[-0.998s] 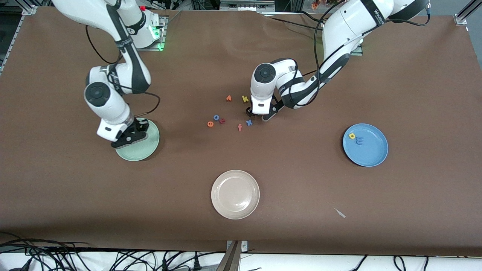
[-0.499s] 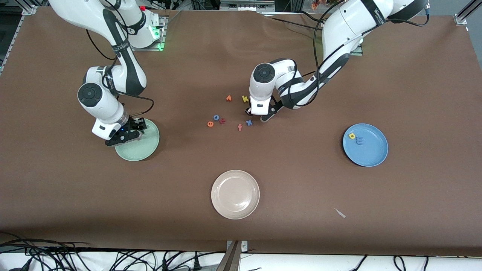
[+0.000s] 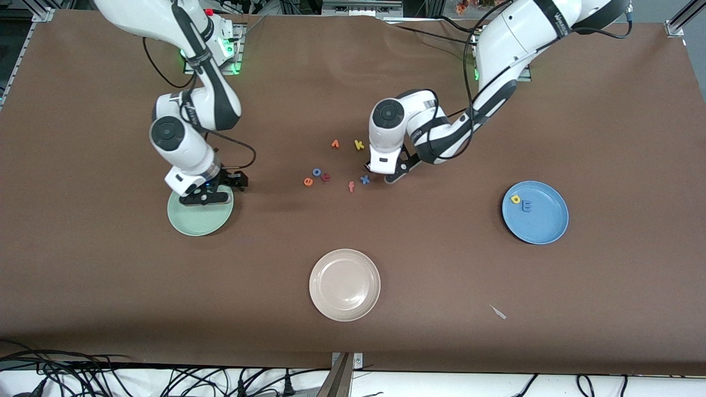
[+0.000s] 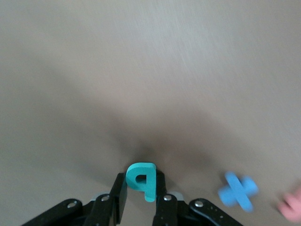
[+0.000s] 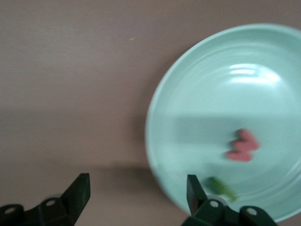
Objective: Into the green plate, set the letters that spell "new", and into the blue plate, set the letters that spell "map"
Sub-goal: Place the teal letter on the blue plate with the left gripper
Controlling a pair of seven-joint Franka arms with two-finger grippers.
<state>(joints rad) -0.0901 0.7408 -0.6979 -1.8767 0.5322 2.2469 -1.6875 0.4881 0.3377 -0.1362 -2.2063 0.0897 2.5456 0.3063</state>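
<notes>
Left hand (image 4: 141,197) pinches teal p (image 4: 141,180) just above table (image 3: 496,110); right hand (image 5: 136,197), fingers spread, over green plate (image 3: 193,223) rim.

Blurred, perhaps salmon letter (image 4: 292,208), edge-cut

Left gripper (image 4: 141,197) clamped on the teal-green p (image 4: 141,180), letter pinched between both fingers (image 4: 119,200) and sitting just above the brown table (image 4: 141,70). Blue x (image 4: 238,190) lies on the table nearby (pinkish letter (image 4: 292,207) at frame edge, blurred).
</notes>
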